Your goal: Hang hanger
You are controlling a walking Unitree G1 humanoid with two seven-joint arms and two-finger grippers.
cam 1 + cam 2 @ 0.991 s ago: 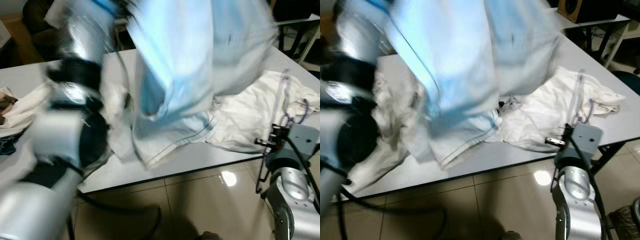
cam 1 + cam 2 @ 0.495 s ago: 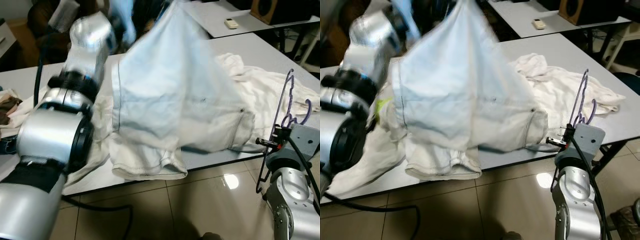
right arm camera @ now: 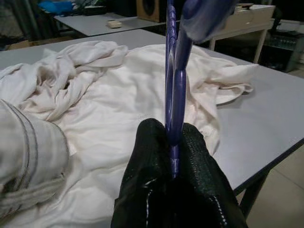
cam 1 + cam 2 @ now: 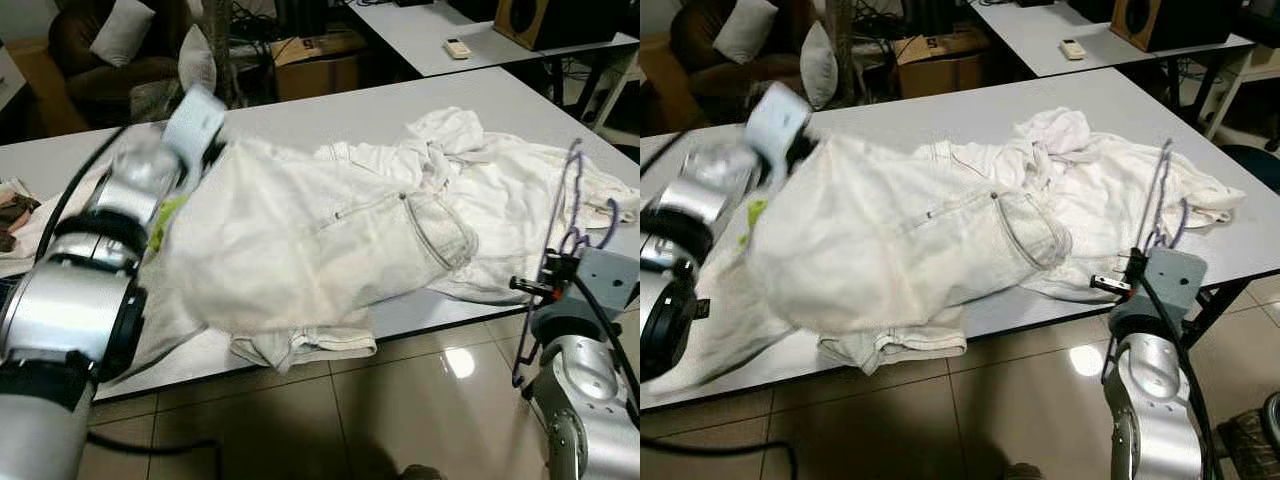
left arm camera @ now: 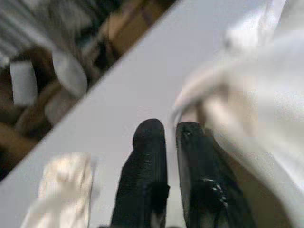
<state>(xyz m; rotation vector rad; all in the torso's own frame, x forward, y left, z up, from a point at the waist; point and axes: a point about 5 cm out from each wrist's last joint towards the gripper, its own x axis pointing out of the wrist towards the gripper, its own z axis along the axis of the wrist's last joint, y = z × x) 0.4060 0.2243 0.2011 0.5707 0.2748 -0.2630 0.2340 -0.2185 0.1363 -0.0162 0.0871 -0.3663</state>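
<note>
The right tool (image 3: 173, 142) is pinched tight on a purple hanger (image 4: 570, 200), holding it upright at the near right edge of the grey worktop (image 4: 330, 110), just in front of a heap of white clothes (image 4: 500, 190). The left tool (image 5: 171, 137) sits over the far left of the worktop with its 2 black fingers (image 5: 149, 152) nearly together and nothing between them, beside pale jeans (image 4: 300, 250) spread over the front edge.
</note>
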